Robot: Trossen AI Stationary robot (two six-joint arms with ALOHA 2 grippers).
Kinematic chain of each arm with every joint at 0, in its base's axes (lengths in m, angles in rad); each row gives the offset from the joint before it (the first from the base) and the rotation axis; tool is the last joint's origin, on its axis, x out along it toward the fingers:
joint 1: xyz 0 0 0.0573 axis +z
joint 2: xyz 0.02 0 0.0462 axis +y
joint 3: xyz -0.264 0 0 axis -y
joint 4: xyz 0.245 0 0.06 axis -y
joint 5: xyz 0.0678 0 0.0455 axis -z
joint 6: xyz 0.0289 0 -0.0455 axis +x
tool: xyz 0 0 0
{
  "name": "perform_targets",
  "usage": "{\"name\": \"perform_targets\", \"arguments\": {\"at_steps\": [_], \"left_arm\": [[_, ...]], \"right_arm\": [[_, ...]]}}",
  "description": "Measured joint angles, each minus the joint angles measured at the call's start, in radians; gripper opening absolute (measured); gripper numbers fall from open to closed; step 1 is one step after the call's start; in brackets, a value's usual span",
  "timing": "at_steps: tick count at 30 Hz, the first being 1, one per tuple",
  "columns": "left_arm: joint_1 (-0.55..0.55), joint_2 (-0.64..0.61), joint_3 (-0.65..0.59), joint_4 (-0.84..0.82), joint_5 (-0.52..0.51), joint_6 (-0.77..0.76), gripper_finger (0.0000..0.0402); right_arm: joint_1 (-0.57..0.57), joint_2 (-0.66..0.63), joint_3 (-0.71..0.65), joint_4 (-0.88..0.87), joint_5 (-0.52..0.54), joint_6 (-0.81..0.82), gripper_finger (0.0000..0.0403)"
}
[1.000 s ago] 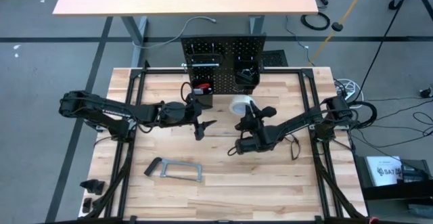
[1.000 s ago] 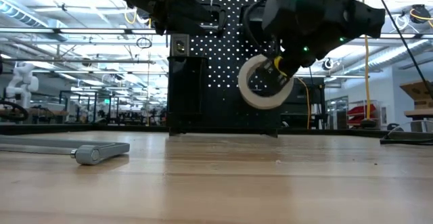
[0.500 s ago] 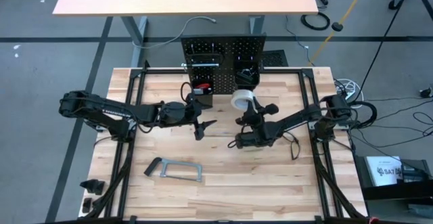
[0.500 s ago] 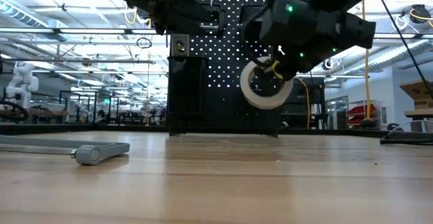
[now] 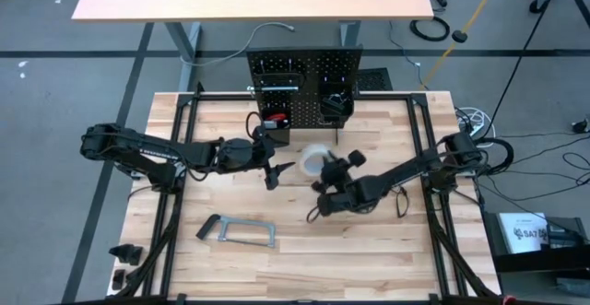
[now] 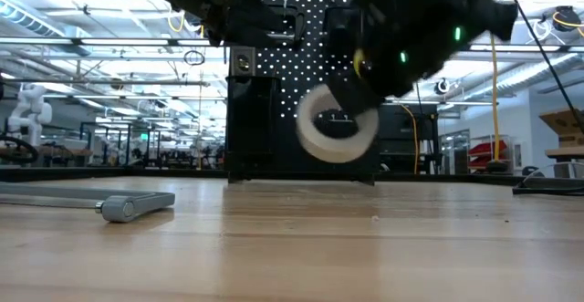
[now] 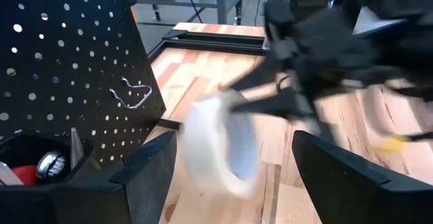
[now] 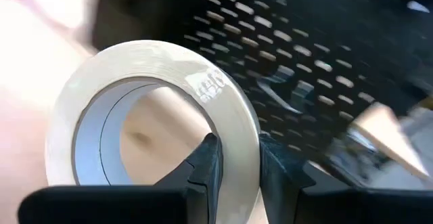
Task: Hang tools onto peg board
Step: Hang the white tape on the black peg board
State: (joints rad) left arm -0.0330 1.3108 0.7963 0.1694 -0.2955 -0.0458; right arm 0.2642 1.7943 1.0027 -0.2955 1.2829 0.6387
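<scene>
One white tape roll (image 8: 152, 116) sits pinched in the right gripper (image 8: 233, 158), before the peg board (image 5: 304, 70).

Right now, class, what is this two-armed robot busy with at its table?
The right gripper is shut on the white tape roll, carrying it above the table in front of the peg board. The left gripper hovers open close beside it, holding nothing. A grey hacksaw lies on the table, not yet hung.

White tape roll (image 6: 336, 135) airborne in right pincer (image 8: 233, 158), before peg board (image 5: 304, 79).
</scene>
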Motion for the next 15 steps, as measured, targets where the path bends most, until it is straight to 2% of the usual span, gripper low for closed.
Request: {"name": "perform_targets", "arguments": {"at_steps": [4,9,15], "left_arm": [[0.0,0.0,0.0,0.0,-0.001,0.001,0.0299],[0.0,0.0,0.0,-0.02,-0.002,0.002,0.0299],[0.0,0.0,0.0,-0.025,-0.002,0.008,0.0299]], "right_arm": [[0.069,0.0,0.092,0.053,-0.023,-0.153,0.0069],[0.153,-0.001,0.179,0.053,0.06,-0.326,0.0069],[0.23,-0.001,0.205,0.055,0.193,-0.59,0.0069]]}}
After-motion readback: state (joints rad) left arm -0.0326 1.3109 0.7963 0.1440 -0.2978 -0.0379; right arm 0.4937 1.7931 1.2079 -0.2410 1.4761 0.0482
